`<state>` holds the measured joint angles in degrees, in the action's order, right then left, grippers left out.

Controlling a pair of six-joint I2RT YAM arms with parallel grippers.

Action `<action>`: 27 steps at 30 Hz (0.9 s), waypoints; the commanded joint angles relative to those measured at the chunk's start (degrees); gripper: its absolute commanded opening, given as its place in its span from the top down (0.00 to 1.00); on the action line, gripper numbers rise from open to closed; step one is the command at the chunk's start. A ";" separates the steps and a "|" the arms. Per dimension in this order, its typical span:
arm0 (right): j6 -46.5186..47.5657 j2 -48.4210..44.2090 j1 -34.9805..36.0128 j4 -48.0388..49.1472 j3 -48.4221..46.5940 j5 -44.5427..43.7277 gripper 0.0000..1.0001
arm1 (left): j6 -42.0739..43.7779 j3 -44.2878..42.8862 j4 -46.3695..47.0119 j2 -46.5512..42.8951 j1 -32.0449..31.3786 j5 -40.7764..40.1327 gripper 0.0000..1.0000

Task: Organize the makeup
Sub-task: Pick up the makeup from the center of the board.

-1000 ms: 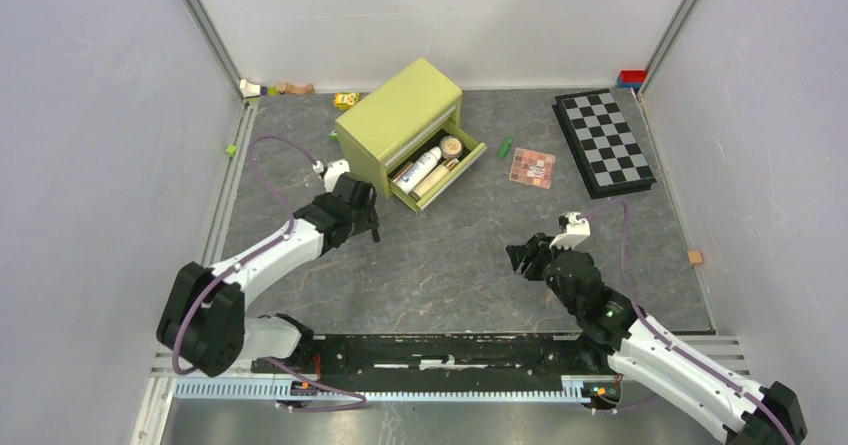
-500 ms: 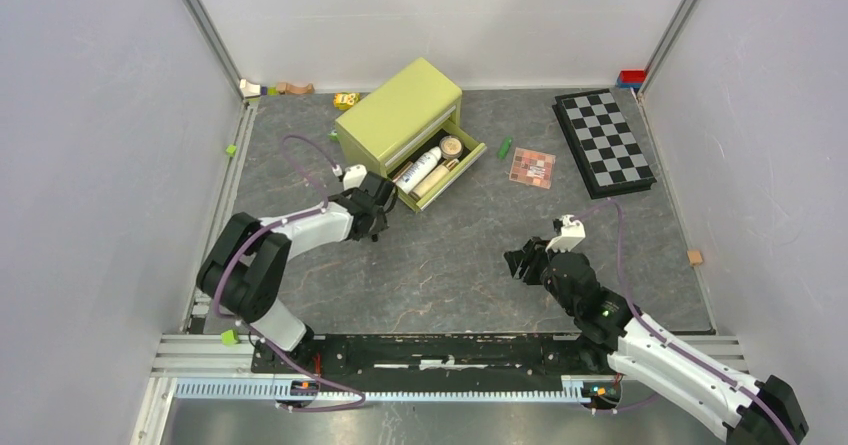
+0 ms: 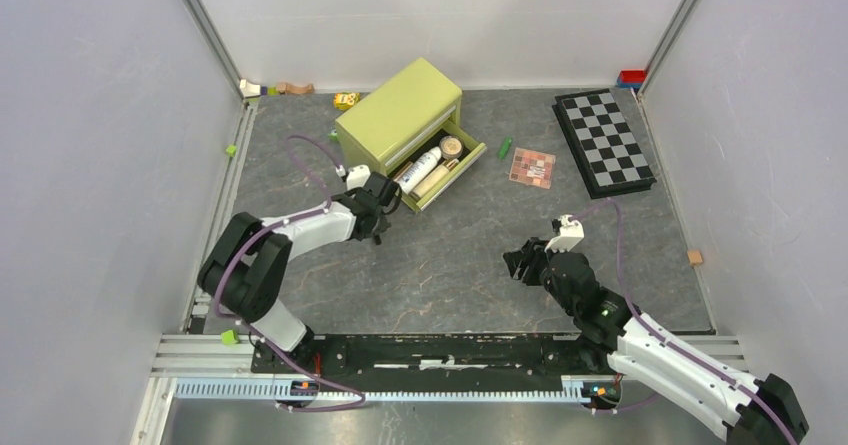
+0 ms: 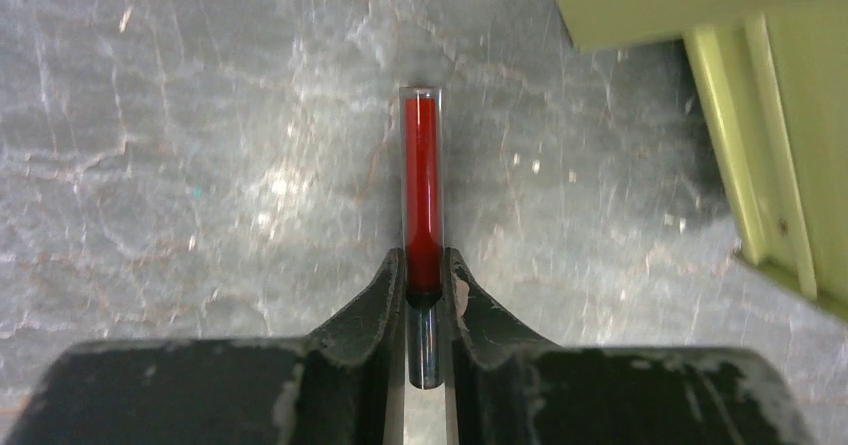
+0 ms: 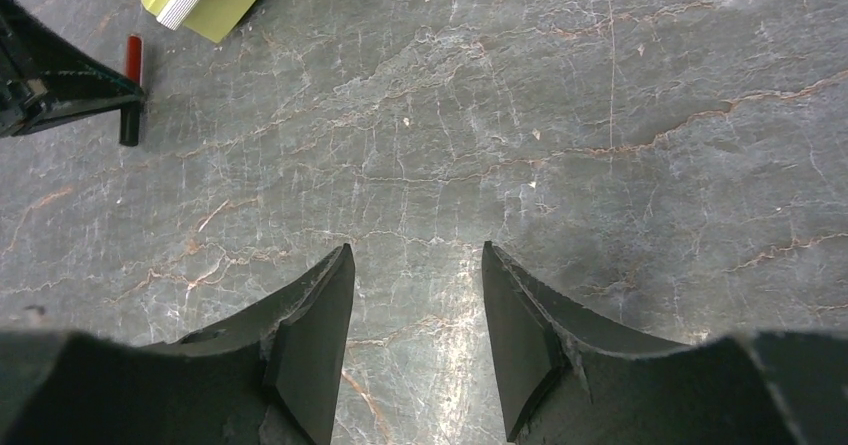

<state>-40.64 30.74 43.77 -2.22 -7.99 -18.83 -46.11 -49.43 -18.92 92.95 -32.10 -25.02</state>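
1. My left gripper [image 4: 424, 265] is pressed together on the red-black pencil [image 4: 421, 195]. The fingers pinch it where the red meets the black.
2. In my left wrist view the pencil points to 12 o'clock from the fingers, with the red end out front and the black end back between them.
3. The pencil lies low over the grey stone table [image 4: 180, 145]. I cannot tell whether it rests on the surface or sits just clear of it.
4. From above, my left gripper [image 3: 380, 210] sits at about 7 o'clock of the open drawer [image 3: 470, 165], close to its near corner.
5. The drawer juts from the green cabinet [image 3: 400, 115]. It holds the white bottle [image 3: 417, 170], a round tan compact [image 3: 451, 147] and what looks like the rose-gold tube [image 3: 432, 180].
6. The eyeshadow palette [image 3: 531, 167] lies flat on the table at 3 o'clock of the drawer, apart from it. The green stick [image 3: 505, 148] lies just beside the palette at its 11 o'clock.
7. The chequered board [image 3: 604, 142] lies at 2 o'clock of the palette.
8. My right gripper [image 5: 415, 255] is spread and holds nothing, with bare table between the fingers.
9. From above, my right gripper [image 3: 518, 262] sits at 6 o'clock of the palette, well apart from it.
10. From my right wrist, the pinched pencil [image 5: 132, 53] shows at 10 o'clock, beside the drawer's corner.
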 commanded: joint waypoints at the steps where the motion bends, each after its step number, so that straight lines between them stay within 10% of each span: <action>1: 1.97 -0.04 0.26 1.78 -0.51 1.07 0.43 | 0.91 3.52 -0.91 -10.02 -3.41 -0.90 0.98; 16: -13.90 6.88 1.61 40.46 4.54 23.60 0.19 | -0.46 24.28 18.64 -46.81 -26.07 15.41 0.98; 27: -19.29 18.46 10.07 52.20 4.40 20.50 0.21 | 2.43 20.57 26.29 -38.20 -27.95 21.57 0.98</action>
<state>-56.64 46.35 51.83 40.36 -4.47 2.74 -44.31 -25.67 1.08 51.96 -58.96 -6.50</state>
